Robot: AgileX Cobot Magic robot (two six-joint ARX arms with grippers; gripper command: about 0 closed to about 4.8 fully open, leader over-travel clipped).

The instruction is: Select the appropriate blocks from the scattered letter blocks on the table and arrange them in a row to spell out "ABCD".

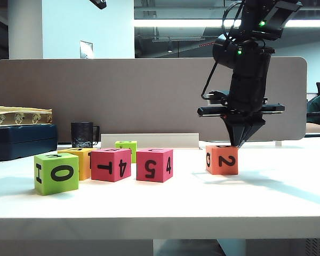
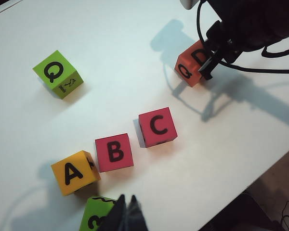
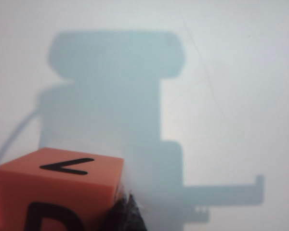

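Note:
From above in the left wrist view, a yellow-orange A block (image 2: 74, 172), a red B block (image 2: 114, 152) and a red C block (image 2: 157, 126) lie in a slanted row. The orange D block (image 2: 190, 67) sits apart from them; it shows a 2 on its front (image 1: 222, 159). My right gripper (image 1: 239, 144) is shut and empty, its tips at that block's upper right edge, right beside the orange block (image 3: 58, 187). My left gripper (image 2: 126, 199) is shut and empty, hanging high over a lime block (image 2: 97, 214).
A second lime block marked Q (image 2: 58, 73) lies alone farther back on the white table (image 1: 288, 186). A grey divider panel (image 1: 149, 96) stands behind, with a black mug (image 1: 82, 134) and dark cases (image 1: 21, 140) at the back left. The table's front edge is near the lime 0 block (image 1: 56, 173).

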